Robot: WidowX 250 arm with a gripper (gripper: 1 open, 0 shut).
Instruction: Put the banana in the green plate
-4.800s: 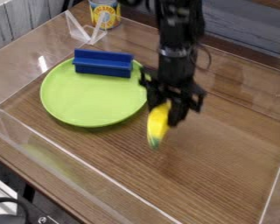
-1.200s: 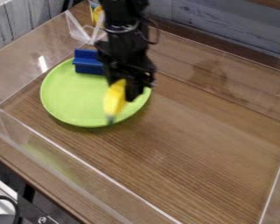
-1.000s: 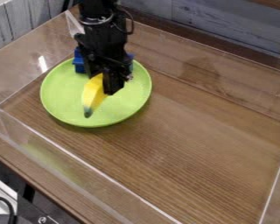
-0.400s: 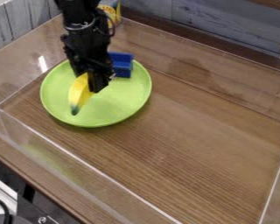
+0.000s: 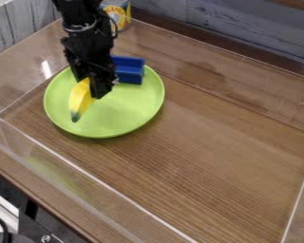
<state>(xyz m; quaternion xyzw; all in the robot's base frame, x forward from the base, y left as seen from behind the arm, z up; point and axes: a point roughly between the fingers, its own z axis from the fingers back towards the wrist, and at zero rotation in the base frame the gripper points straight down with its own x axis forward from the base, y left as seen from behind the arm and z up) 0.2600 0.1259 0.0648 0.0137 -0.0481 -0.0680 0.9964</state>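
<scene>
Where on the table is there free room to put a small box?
The wooden table is bare right of the green plate, and also in front of it. At the back of the plate it is crowded: robot gripper, blue block.

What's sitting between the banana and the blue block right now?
In the camera view, between the banana and the blue block are the gripper's dark fingers and bare green plate.

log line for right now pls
gripper: shut on banana | banana: over green plate, release not yet done
</scene>
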